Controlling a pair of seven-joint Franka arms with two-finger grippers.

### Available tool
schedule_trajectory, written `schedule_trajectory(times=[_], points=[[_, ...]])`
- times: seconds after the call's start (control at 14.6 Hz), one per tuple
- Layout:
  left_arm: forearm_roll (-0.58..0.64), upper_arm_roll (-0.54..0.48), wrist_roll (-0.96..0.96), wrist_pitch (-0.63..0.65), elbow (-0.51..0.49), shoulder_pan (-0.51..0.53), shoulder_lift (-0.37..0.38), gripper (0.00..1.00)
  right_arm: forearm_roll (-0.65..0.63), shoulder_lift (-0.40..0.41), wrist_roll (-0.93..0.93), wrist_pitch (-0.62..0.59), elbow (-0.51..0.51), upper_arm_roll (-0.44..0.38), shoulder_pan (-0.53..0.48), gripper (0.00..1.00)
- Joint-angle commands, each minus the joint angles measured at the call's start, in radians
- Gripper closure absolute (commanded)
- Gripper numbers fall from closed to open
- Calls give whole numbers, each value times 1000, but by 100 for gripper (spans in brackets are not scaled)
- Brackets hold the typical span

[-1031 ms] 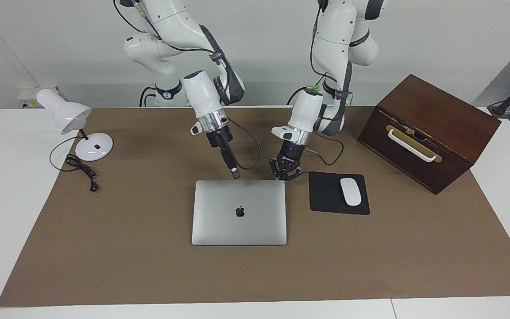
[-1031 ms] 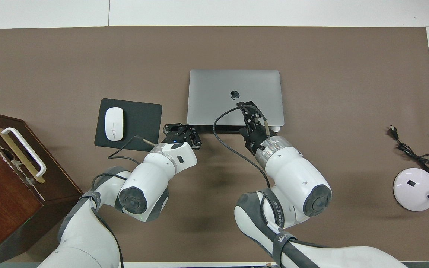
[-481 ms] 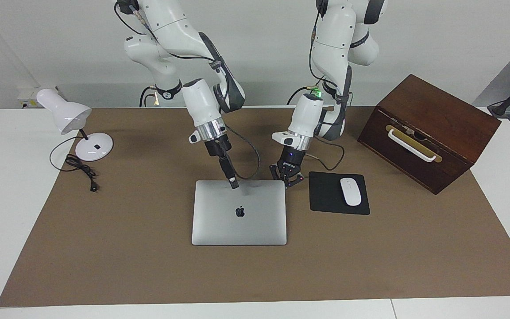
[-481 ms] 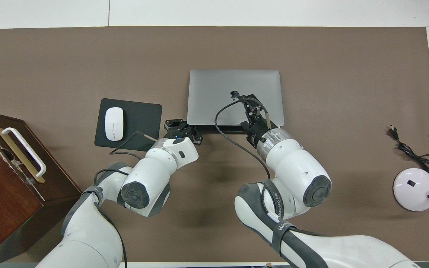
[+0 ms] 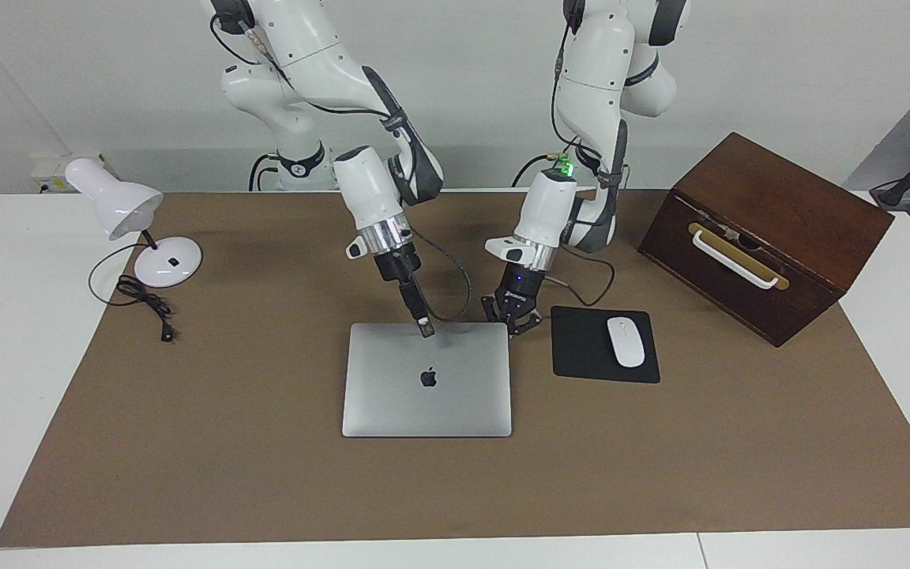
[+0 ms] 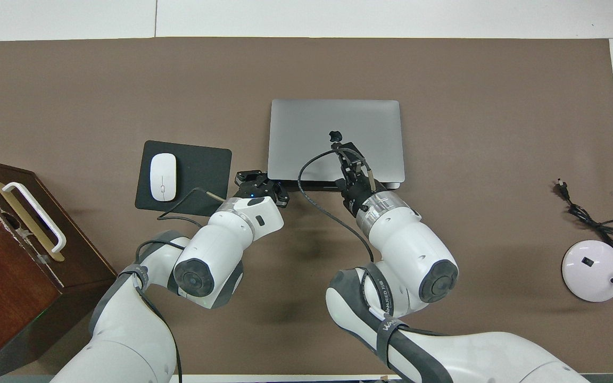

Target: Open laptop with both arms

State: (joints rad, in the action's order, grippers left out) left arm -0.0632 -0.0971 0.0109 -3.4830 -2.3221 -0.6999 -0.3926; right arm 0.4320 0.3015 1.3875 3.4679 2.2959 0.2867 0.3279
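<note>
The silver-grey laptop lies closed on the brown mat, its lid with the dark logo facing up; it also shows in the overhead view. My right gripper is open, points down, and its tip is over the lid close to the edge nearest the robots, near the logo in the overhead view. My left gripper is shut and low at the laptop's corner nearest the robots, toward the left arm's end. It holds nothing.
A black mouse pad with a white mouse lies beside the laptop toward the left arm's end. A dark wooden box stands past it. A white desk lamp and its cable are at the right arm's end.
My right gripper has shifted a little over the laptop's lid and come lower. My left gripper has sunk a little toward the laptop's corner. The laptop has not moved.
</note>
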Motion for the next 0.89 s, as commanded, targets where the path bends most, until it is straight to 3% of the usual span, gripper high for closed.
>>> schedule_trajectory(times=[0.0, 0.82], points=[[20, 2, 11, -14, 17, 13, -31, 100, 36, -7, 16, 34, 25, 38, 3, 0], [22, 2, 11, -14, 15, 13, -31, 100, 40, 14, -44, 8, -18, 39, -46, 0]])
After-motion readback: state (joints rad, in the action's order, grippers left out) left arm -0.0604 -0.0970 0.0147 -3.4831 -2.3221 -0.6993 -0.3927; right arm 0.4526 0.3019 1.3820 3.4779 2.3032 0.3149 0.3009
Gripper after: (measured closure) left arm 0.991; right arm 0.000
